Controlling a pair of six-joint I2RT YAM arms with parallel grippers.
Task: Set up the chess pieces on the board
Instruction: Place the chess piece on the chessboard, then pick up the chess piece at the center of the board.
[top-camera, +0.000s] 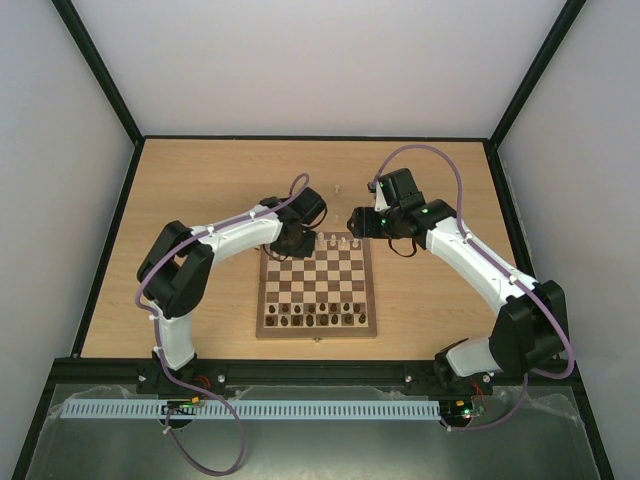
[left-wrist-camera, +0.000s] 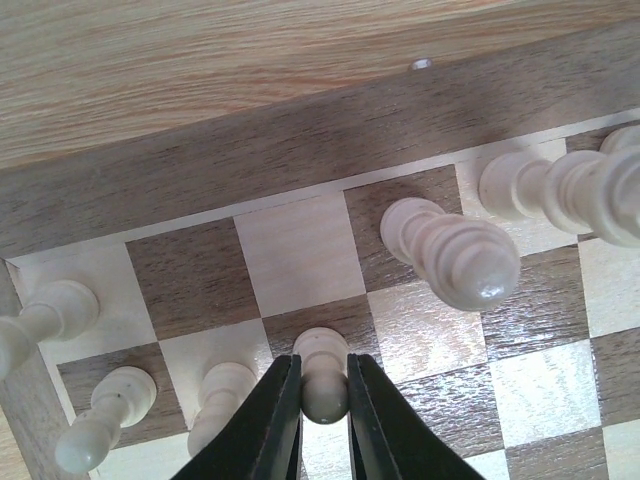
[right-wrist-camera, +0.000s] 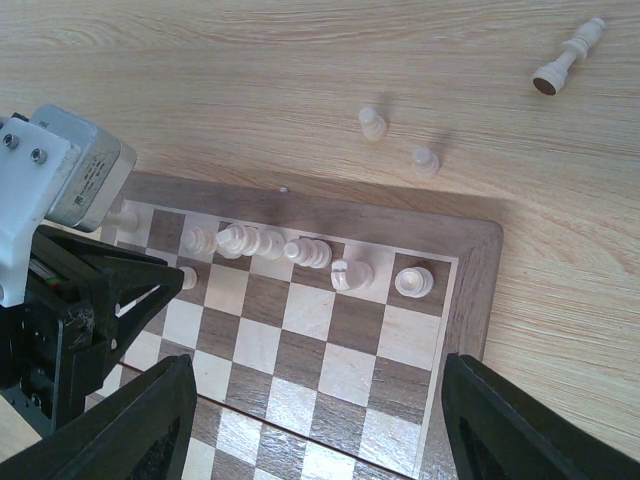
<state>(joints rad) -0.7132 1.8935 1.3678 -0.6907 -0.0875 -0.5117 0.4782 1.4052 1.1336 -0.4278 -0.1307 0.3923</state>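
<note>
**Chess pieces, pale wood: partly set out, one in hand**

Chess pieces (top-camera: 345, 242) in cream wood stood mostly along the far edge of the board (top-camera: 318, 333), with several in the second row near its far left corner. Dark pieces (top-camera: 320, 318) lined the board's near edge. The board lay at the middle of the table (top-camera: 200, 190), nearer the table's near edge than its far edge.

Left gripper (left-wrist-camera: 324, 370): over the board's far left corner, fingers (left-wrist-camera: 280, 410) closed tight on the head of one pawn (left-wrist-camera: 320, 345). The pawn's base was over a dark square in the second row, but whether it touched could not be told.

Right gripper (right-wrist-camera: 315, 420): above the board's far right corner, fingers (right-wrist-camera: 130, 420) spread wide, holding nothing.

Loose pieces lay off the board, on the table beyond its far edge. Two small ones (right-wrist-camera: 373, 123) stood near the frame. A taller piece (right-wrist-camera: 567, 60) lay on its side, farther toward the table's far right.
</note>
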